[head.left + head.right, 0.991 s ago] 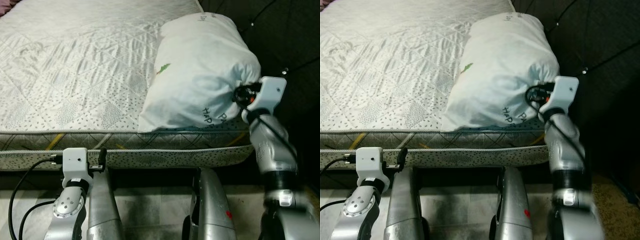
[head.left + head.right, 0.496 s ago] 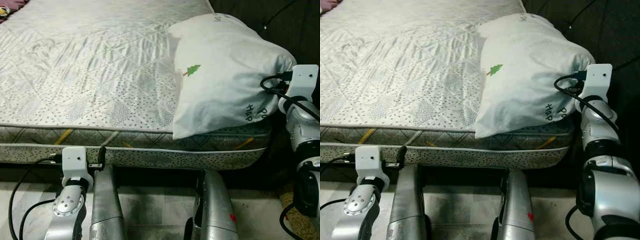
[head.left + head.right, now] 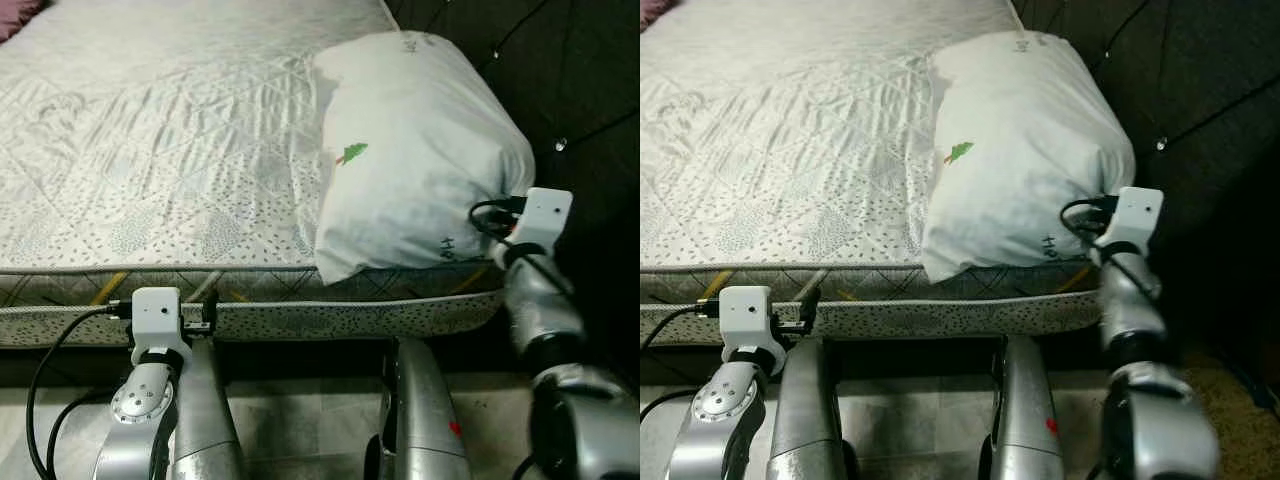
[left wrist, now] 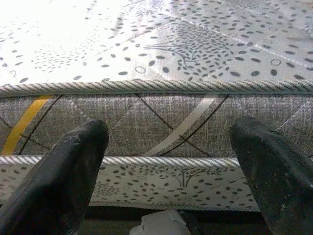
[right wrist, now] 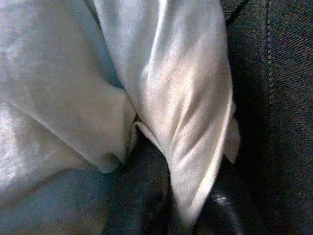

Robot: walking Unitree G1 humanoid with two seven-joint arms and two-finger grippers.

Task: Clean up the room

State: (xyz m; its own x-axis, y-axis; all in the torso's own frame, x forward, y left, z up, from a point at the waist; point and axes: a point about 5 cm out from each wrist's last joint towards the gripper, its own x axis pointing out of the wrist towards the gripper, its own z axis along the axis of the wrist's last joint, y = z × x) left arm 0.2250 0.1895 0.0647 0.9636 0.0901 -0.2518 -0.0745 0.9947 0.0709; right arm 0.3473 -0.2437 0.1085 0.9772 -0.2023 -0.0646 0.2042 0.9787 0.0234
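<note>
Left jaws: my left gripper [image 4: 166, 181] hangs low in front of the bed's near edge, its two black fingers [image 4: 63, 176] spread apart with nothing between them, facing the grey quilted side of the mattress [image 3: 180, 150].
Mattress: pale, quilted and dotted, with a corded seam along its near edge; its broad left part is bare.
Pillow: the plump white fabric pillow [image 3: 410, 150], marked with a small green tree and dark lettering, lies at the right end of the bed, its near corner hanging just over the mattress edge, close to the dark padded headboard [image 3: 590, 90].
Right jaws: my right gripper [image 3: 487, 228] is pressed into the pillow's near right corner, and the wrist view shows a fold of white cloth [image 5: 195, 122] pinched between my dark fingers.
Doing it well: I judge the hold is on loose cloth alone, so I should move slowly, keep the pull even, and settle the pillow fully onto the mattress, square to the headboard, before releasing.
Risk: a quick tug could slip the fold free or drag the pillow off the edge.
</note>
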